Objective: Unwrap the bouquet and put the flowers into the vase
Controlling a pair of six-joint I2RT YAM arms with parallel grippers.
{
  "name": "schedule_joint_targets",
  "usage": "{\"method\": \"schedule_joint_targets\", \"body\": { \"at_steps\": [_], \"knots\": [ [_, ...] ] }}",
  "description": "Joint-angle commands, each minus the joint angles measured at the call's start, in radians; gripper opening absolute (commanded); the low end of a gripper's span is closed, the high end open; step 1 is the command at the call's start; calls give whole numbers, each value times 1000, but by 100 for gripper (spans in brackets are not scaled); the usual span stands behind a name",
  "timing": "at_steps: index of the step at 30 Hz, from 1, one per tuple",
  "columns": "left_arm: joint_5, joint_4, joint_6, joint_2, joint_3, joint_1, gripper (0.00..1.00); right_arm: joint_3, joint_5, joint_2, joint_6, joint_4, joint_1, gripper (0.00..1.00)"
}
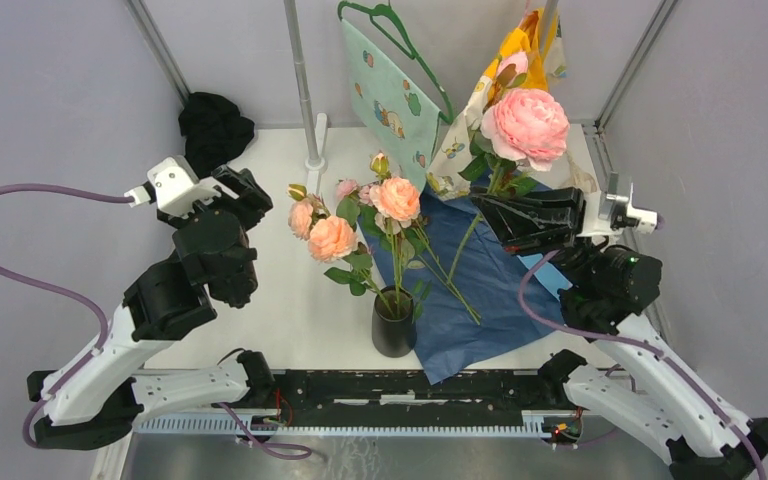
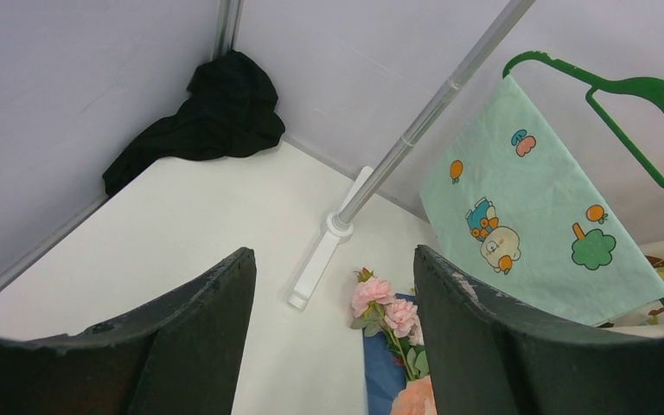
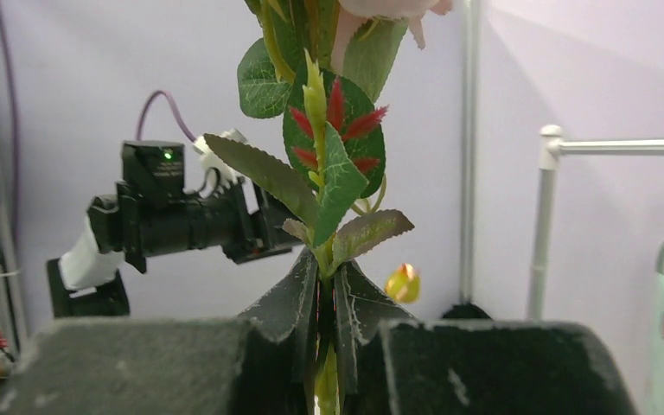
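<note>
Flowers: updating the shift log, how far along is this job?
Done: the paper lies open and several roses stand in the vase. In hand: the right gripper holds a big rose. Left: that rose, plus small roses lying on the paper.

A: R gripper (image 3: 324,290) status?
B: Jaws pinched on flower stem (image 3: 318,164), approx. vertical. Above the tips, green leaves (image 3: 264,173) fan out; pink petals (image 3: 389,7) at top edge.
A: Bkgd?
B: L arm (image 3: 173,225) at left, white rail (image 3: 543,216) at right.

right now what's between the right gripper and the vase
Top view: dark-blue paper with a rose stem lying across it, between the right gripper and the vase.
</note>
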Motion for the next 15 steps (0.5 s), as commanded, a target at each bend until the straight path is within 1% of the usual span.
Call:
{"method": "schedule_joint_targets", "body": {
  "at_steps": [1,5,10,15],
  "knots": [
    [-41,10,-58,4,6,-6,73,97,-113,91,168,279,6,0],
    [-40,8,-58,4,5,-6,73,132,-109,163,161,290,45,0],
    [-39,2,-60,3,5,-6,73,194,-94,267,68,212,169,0],
    [-43,-20,-75,-11,5,-6,73,202,-73,311,19,175,233,0]
  ]
}}
